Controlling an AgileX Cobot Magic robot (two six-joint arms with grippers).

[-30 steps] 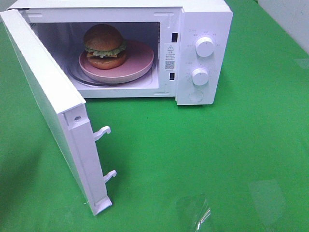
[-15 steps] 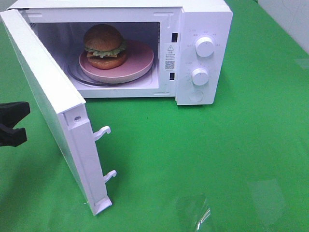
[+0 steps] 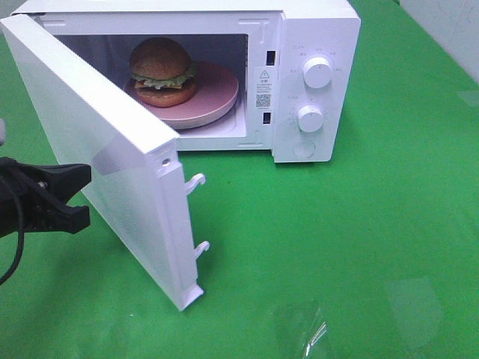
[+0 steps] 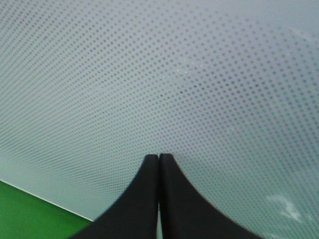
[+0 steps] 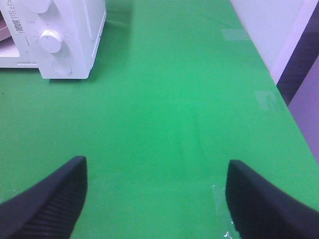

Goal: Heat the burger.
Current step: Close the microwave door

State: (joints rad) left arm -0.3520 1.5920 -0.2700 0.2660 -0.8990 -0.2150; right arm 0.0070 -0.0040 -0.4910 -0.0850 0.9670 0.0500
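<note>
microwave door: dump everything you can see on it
The microwave door is a white, glossy panel, hinged on the microwave's left and standing roughly half open. Up close its outer face shows a fine dotted mesh. Two white latch hooks stick out of its free edge. The shut left gripper sits tip-first against the outer face; nothing else touches it.

Sticker (image 3: pixel 263 87) on microwave (image 3: pixel 340 45) front frame: warning triangle and QR code; its print too small for me to read. Markings round both knobs (image 3: pixel 318 72): illegible too.
</note>
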